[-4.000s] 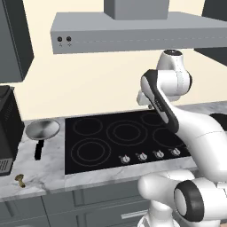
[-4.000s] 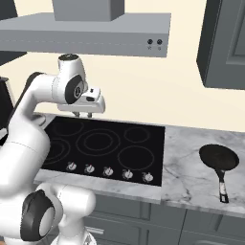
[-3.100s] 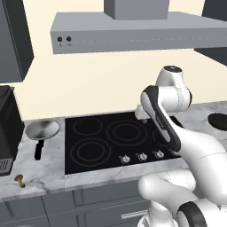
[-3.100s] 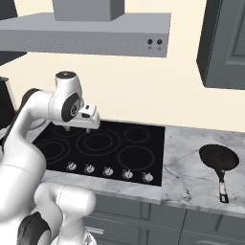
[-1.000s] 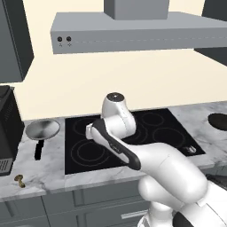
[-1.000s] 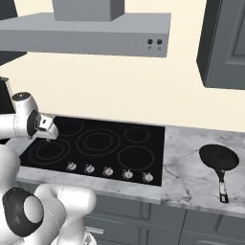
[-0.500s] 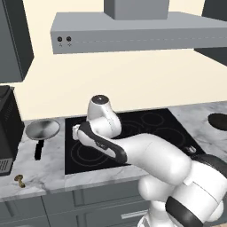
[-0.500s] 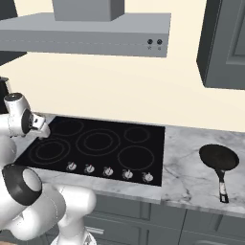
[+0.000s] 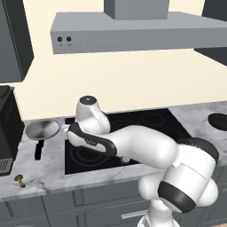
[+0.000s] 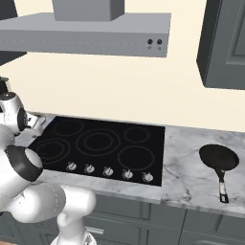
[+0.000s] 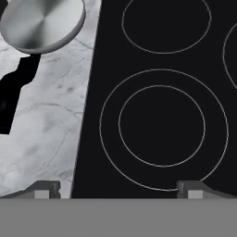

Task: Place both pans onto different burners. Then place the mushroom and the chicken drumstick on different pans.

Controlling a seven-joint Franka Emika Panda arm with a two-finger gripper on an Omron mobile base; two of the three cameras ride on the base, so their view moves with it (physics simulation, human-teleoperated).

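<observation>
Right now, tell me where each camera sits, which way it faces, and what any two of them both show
Left base view: behind the arm's left, facing forward and down at the cooktop and silver pan; the white arm crosses it.
Right base view: behind its right, over the same cooktop, plus the dark pan.
Hand view: looking down between the open gripper fingertips at a burner and the silver pan.

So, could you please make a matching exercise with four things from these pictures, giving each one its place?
Things:
1. silver pan
2. dark pan
3. mushroom
4. gripper

Places:
A. near the front edge of the counter, left of the cooktop
B. on the counter to the right of the cooktop
C. above the cooktop's left edge, open
D. on the counter to the left of the cooktop, near the wall

Pairs: 1-D, 2-B, 3-A, 4-C
</observation>
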